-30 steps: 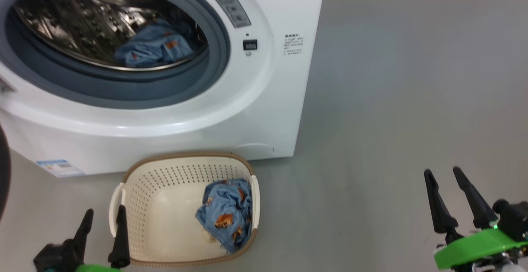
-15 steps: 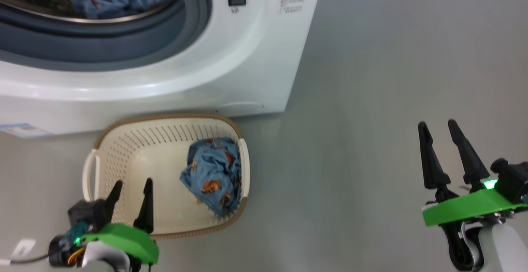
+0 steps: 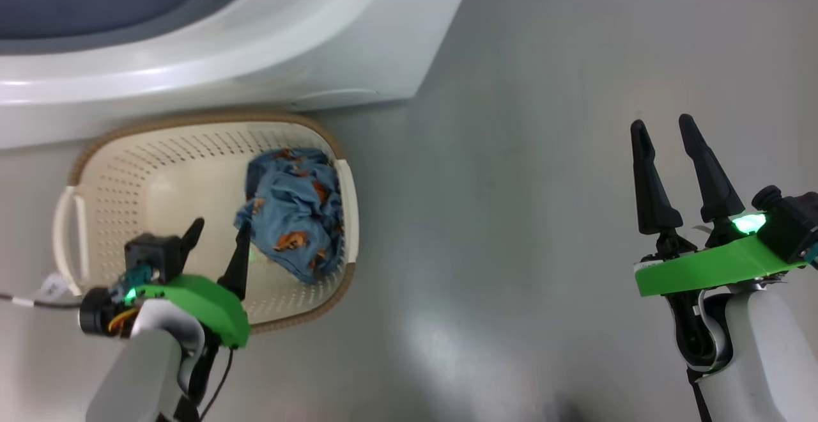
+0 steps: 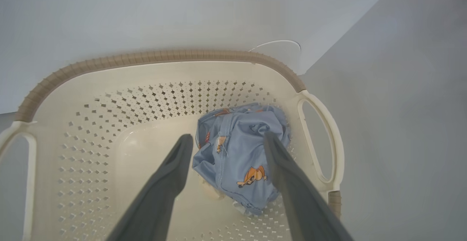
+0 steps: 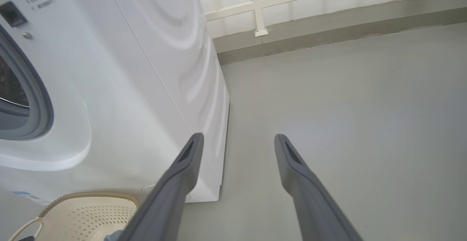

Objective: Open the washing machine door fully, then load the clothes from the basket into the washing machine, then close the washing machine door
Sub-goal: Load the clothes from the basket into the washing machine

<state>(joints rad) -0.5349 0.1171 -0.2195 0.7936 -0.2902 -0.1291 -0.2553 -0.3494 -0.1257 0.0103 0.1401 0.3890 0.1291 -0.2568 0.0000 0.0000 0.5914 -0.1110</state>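
Left claw (image 4: 227,136) agape over clothes (image 4: 240,153)

The washing machine (image 3: 211,70) shell is looking glossy, smooth and white, catching highlights all over. The basket (image 3: 160,147) is coming across as matt cream plastic full of little holes, its rim faking a brown braid. The clothes (image 3: 291,211) are looking like soft, crumpled cloth. The floor (image 3: 524,153) is showing a smooth, faint sheen.
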